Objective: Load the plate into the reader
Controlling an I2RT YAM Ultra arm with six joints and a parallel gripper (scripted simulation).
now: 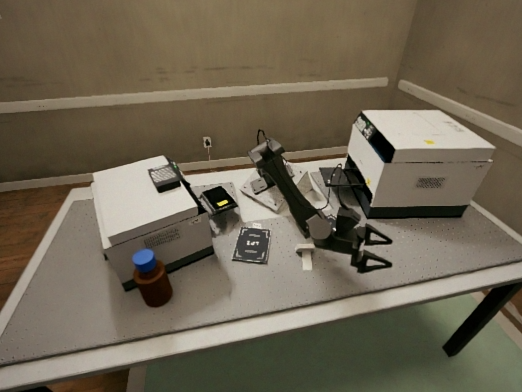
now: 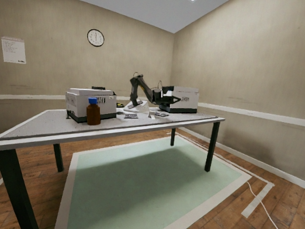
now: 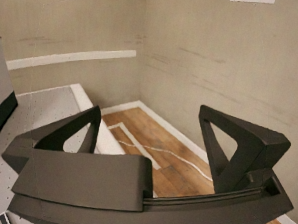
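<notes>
The dark plate with a yellow label is on the stage of the left machine, the dispenser; its lid cannot be told apart from it at this size. LP1 is a dark marked pad in the middle of the bench, with nothing on it. The reader's dark stage sticks out of the right machine, partly behind cables; no plate shows on it. My gripper is open and empty, raised over the front right of the bench, far from the plate.
The dispenser has a dark rack on top. The brown bottle with a blue cap stands upright at its front. The reader is at the right. A small white bracket stands right of LP1.
</notes>
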